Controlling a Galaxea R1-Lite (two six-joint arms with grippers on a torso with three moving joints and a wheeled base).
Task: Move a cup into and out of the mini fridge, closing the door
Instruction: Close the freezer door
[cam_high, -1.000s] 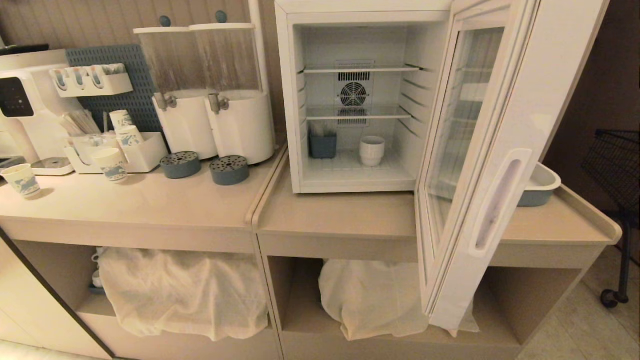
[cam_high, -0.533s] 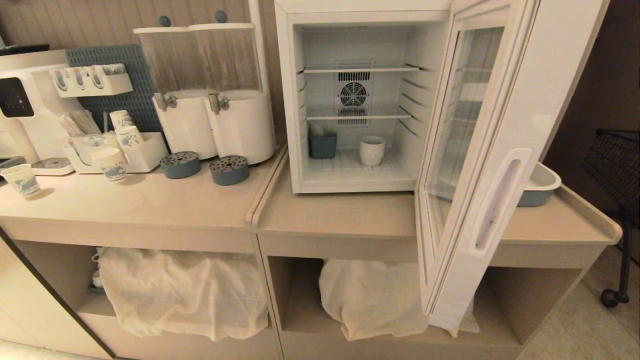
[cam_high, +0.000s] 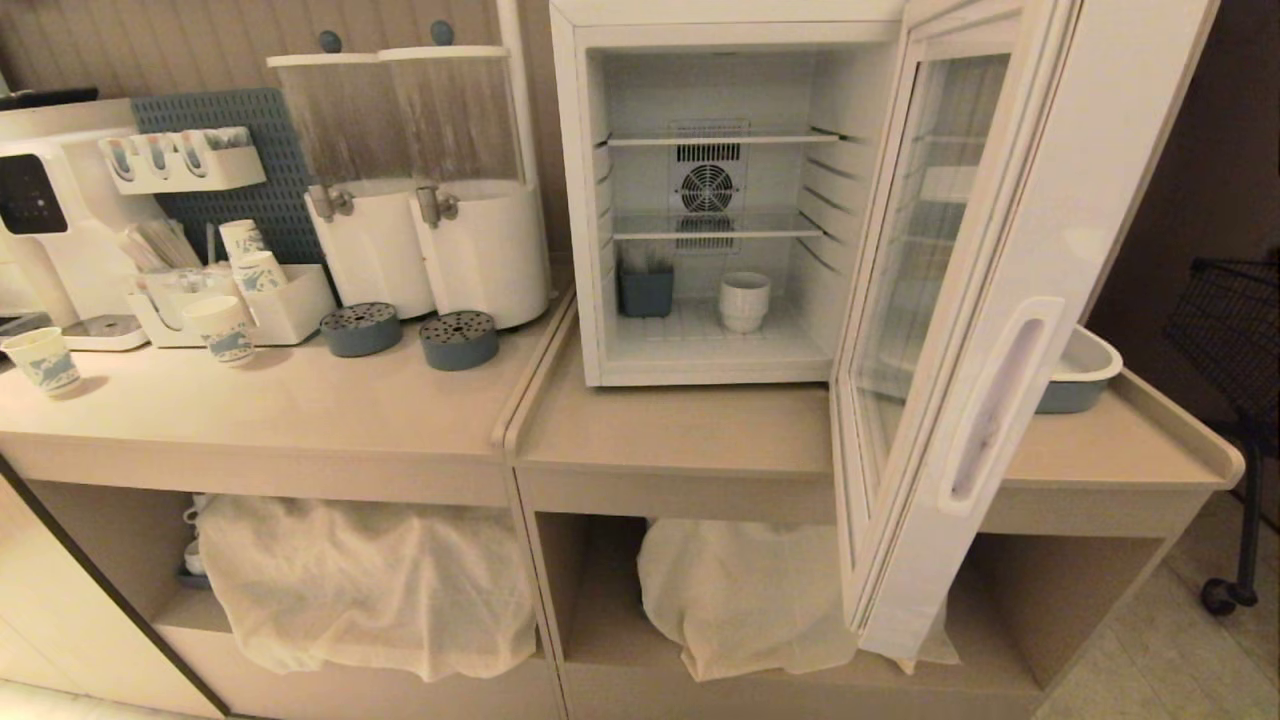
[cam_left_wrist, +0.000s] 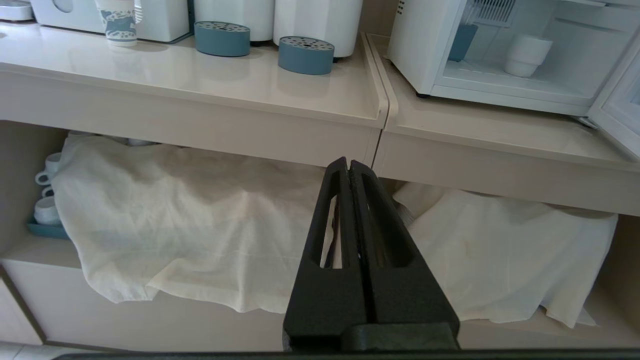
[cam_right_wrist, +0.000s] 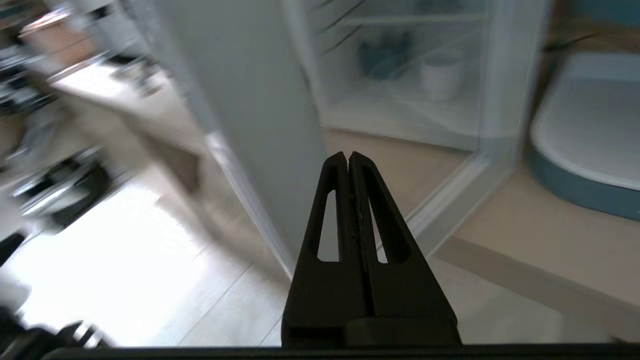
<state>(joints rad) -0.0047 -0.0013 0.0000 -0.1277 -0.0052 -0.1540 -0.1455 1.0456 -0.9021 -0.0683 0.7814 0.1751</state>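
The desk (cam_high: 700, 430) carries the mini fridge (cam_high: 575, 200), which stands open with its door (cam_high: 1060, 250) swung far out over the desk's front edge, the long recessed handle (cam_high: 995, 405) facing outward. On the fridge floor, under the lower wire shelf (cam_high: 715, 225), the cup (cam_high: 744, 300) sits upright toward the right, well apart from a small blue-grey container (cam_high: 645, 290) at the back left. Behind the door a blue-and-white basin (cam_high: 1085, 370) rests on the desk. Neither arm shows in the head view. The right gripper (cam_right_wrist: 348, 156) has its jaws pressed together and holds nothing; its own view looks along the door's outer face and through the glass at the cup, so it appears to be outside the door, near its free edge. The left gripper (cam_left_wrist: 348, 162), jaws likewise closed and empty, hangs low in front of the cloth-covered shelf (cam_left_wrist: 190, 220) below the desk and looks parked. With the cup already inside, the step in hand is most likely shutting the door. To do that well, the closed jaws should meet the door's outer frame near the handle side, far from the hinge, where a light push turns it easily; push along the door's arc, not straight in, keep off the glass, and follow through until the frame seats flush, without jolting the fridge and tipping the cup
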